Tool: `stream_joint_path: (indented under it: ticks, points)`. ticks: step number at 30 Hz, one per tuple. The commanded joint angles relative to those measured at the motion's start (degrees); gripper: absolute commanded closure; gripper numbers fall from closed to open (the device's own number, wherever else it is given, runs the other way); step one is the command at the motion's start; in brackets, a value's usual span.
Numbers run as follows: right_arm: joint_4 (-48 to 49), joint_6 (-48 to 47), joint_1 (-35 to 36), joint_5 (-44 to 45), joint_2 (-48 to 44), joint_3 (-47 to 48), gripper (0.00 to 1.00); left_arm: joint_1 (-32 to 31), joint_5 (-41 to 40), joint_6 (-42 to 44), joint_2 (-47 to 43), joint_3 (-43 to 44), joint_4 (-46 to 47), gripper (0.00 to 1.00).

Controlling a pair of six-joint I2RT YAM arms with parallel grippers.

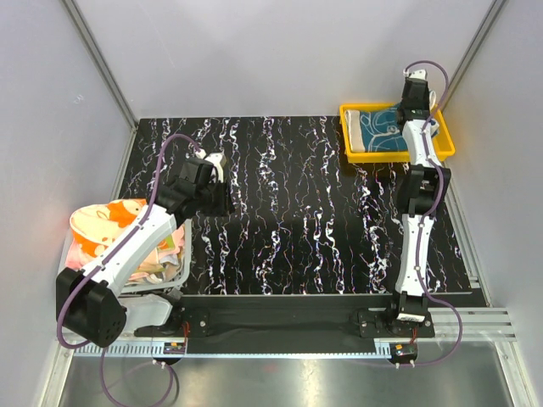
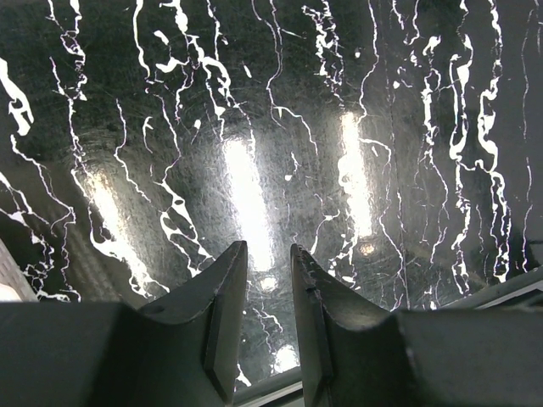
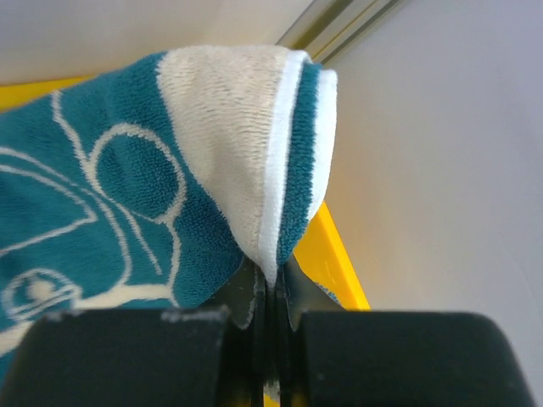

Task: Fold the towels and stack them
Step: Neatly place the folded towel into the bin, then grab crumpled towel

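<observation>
A teal towel with a cream border and white line drawing (image 1: 377, 127) lies in the yellow tray (image 1: 399, 155) at the back right. My right gripper (image 1: 420, 119) is over the tray's right side. In the right wrist view it (image 3: 270, 284) is shut on a folded corner of the teal towel (image 3: 110, 186), which stands up above the jaws. More towels, orange-and-cream and pale pink (image 1: 110, 229), are heaped in the white mesh basket at the left. My left gripper (image 1: 212, 199) hangs over the bare table, fingers a little apart and empty (image 2: 267, 250).
The black marbled table top (image 1: 305, 212) spans the middle. The white mesh basket (image 1: 182, 271) sits at the left edge by the left arm. The tray's yellow rim (image 3: 335, 254) runs close to the grey right wall (image 3: 441, 170). Grey walls enclose the back and sides.
</observation>
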Motion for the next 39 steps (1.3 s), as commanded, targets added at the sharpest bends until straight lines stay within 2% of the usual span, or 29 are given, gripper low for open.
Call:
stream_joint_path:
  ticks: [1, 4, 6, 8, 9, 11, 16, 20, 24, 27, 28, 30, 31, 32, 35, 36, 37, 39]
  points:
    - [4.2, -1.24, -0.99, -2.85, -0.9, -0.23, 1.0, 0.52, 2.11, 0.47, 0.12, 0.14, 2.39, 0.68]
    - [3.76, -0.62, -1.16, -3.55, -0.73, -0.5, 0.94, 0.61, 2.37, 0.47, 0.21, -0.03, 2.39, 0.68]
    - [2.88, -0.09, -1.25, -4.43, -0.56, -0.76, 0.83, 0.61, 2.28, 0.56, 0.12, -0.12, 2.39, 0.68]
    - [2.27, 1.04, -1.25, -4.43, -0.47, -0.59, 0.6, 0.52, 1.94, 0.56, 0.03, -0.12, 2.3, 0.68]
    - [1.92, 1.66, -1.25, -4.17, -0.64, -0.32, 0.32, 0.52, 1.76, 0.56, 0.03, -0.12, 2.3, 0.67]
    - [0.77, 3.68, -1.25, -3.91, -1.34, -0.15, 0.02, 0.52, 1.23, 0.56, 0.03, -0.21, 2.3, 0.67]
    - [-7.04, 10.87, -0.9, -4.61, -4.68, 4.25, 0.0, 0.87, 0.44, 0.65, -0.75, 0.06, 2.3, 0.66]
    - [-12.84, 17.82, 0.5, -7.22, -13.27, 3.28, 0.0, 1.92, -1.05, 0.03, -2.51, -0.12, 2.74, 0.64]
    - [-18.12, 26.78, 3.49, -13.56, -24.08, -5.57, 0.0, 2.63, -3.15, -2.16, -3.92, 1.89, 1.17, 0.63]
    - [-16.38, 31.89, 9.1, -17.53, -34.28, -18.39, 0.0, 3.24, -12.72, -6.64, -5.24, 5.58, -4.36, 0.59]
    - [-15.76, 33.64, 11.29, -17.79, -36.65, -21.65, 0.0, 3.42, -19.71, -9.61, -5.59, 6.2, -6.03, 0.57]
    - [-13.31, 35.84, 16.99, -19.63, -43.34, -31.93, 0.0, 4.38, -26.34, -12.44, -6.82, 7.7, -11.31, 0.45]
    - [-12.08, 37.42, 18.77, -20.25, -45.45, -35.53, 0.0, 4.91, -32.98, -15.15, -7.34, 7.79, -12.98, 0.41]
    - [-10.84, 38.74, 20.44, -21.47, -49.21, -42.7, 0.0, 6.22, -36.27, -16.48, -7.7, 7.79, -16.13, 0.39]
    - [-4.96, 43.75, 26.24, -26.66, -54.32, -55.11, 0.0, 9.83, -47.52, -23.41, -7.09, 9.02, -24.02, 0.37]
    - [-2.86, 44.9, 28.61, -27.89, -54.87, -57.34, 0.0, 10.79, -50.33, -25.96, -6.04, 9.8, -26.33, 0.29]
    - [-2.23, 45.34, 29.85, -28.86, -54.96, -59.1, 0.0, 12.98, -54.36, -30.77, -5.68, 9.99, -28.44, 0.26]
    - [-2.04, 46.22, 31.52, -30.79, -54.61, -62.45, 0.0, 15.62, -56.68, -33.71, -5.42, 9.64, -31.36, 0.21]
